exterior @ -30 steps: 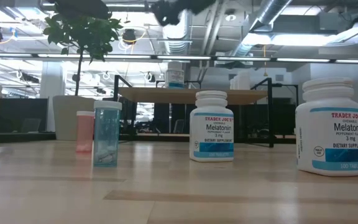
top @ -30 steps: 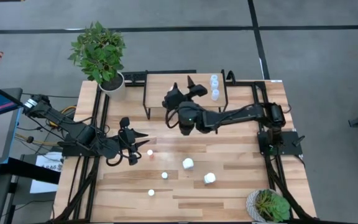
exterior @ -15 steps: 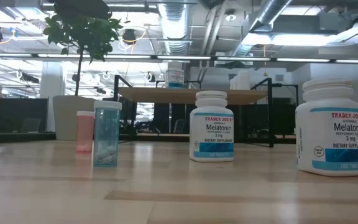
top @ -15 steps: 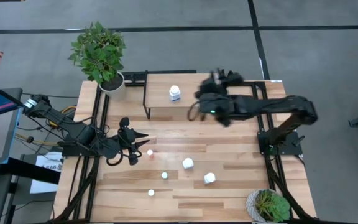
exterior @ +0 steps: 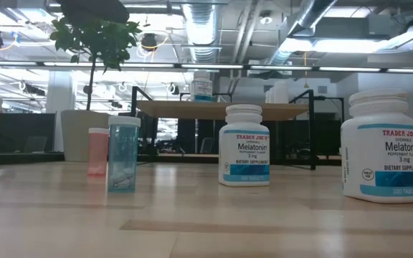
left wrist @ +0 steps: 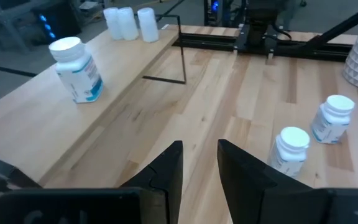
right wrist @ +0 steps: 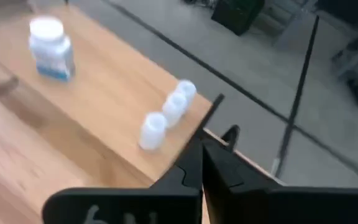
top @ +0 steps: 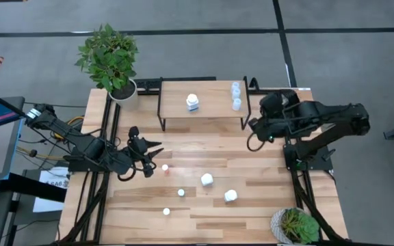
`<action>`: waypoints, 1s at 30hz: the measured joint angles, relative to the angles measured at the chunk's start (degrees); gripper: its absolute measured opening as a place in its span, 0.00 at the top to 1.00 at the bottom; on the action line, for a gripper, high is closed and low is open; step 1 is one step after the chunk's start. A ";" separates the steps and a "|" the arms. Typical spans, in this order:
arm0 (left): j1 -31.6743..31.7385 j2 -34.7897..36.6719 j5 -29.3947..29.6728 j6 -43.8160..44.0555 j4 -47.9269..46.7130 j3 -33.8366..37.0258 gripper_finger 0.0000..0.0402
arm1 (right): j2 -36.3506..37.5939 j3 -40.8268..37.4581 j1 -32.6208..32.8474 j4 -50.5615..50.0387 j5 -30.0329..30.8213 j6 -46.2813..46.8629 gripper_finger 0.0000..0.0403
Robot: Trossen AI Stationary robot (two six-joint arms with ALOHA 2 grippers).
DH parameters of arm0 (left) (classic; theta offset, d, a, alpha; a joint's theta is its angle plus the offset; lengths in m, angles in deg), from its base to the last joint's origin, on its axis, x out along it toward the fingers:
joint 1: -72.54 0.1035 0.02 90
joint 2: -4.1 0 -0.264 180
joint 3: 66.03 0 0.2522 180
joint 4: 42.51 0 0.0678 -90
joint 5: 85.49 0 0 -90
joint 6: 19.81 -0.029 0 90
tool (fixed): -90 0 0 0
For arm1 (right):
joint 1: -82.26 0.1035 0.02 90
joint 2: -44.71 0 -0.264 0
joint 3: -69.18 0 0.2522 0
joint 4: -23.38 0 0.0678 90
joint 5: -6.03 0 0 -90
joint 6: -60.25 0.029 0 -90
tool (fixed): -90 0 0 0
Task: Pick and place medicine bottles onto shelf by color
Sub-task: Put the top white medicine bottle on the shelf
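The shelf stands at the table's far middle. On it are a white bottle and pale blue bottles at its right end. Two chunkier white bottles and three small bottles stand upright on the table. My left gripper hovers at the table's left, just left of the red-capped small bottle. It is open by a narrow gap with nothing between its fingers. My right gripper is shut on nothing, in the air just right of the shelf.
A tall potted plant stands at the far left corner and a small one at the near right. Black frame rails run along both table sides. The low view shows a pink bottle and a blue bottle close by.
My right gripper was over the shelf's middle with its fingers spread. It has drawn back toward the table's right edge, risen, turned and shut. The white bottle it covered now stands upright on the shelf. My left arm has kept its place.
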 joint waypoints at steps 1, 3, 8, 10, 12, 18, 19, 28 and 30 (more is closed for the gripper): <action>0.04 0.00 0.86 0.00 -0.04 0.00 0.78 | -0.03 0.00 0.42 -1.93 -0.21 -0.17 0.95; 0.09 0.00 3.62 0.25 -0.03 0.00 0.78 | -0.48 -0.01 1.17 -4.37 -1.50 -1.43 0.96; 2.57 -0.02 6.65 3.44 -0.04 0.00 0.78 | -0.65 -0.01 2.27 -4.26 -15.96 -15.24 0.96; 4.67 -0.02 7.40 4.06 0.03 0.00 0.78 | -0.25 -0.02 2.91 -4.07 -17.99 -16.75 0.95; 7.52 -0.02 7.42 3.87 0.11 -0.01 0.78 | 0.34 -0.02 3.69 -4.18 -17.98 -17.04 0.94; 17.34 -1.10 4.81 2.34 0.60 0.00 0.78 | 4.29 -0.02 4.79 -4.22 -17.98 -15.48 0.96; 19.02 -1.60 3.01 1.51 1.36 0.00 0.78 | 5.11 -0.01 4.95 -4.14 -17.99 -15.31 0.96; 28.82 -9.34 -11.04 -12.06 17.78 0.00 0.78 | 11.72 0.00 7.80 -4.21 -17.98 -10.89 0.97; 30.12 -9.59 -12.24 -13.62 20.50 0.00 0.78 | 12.97 0.00 8.61 -4.19 -17.98 -10.91 0.97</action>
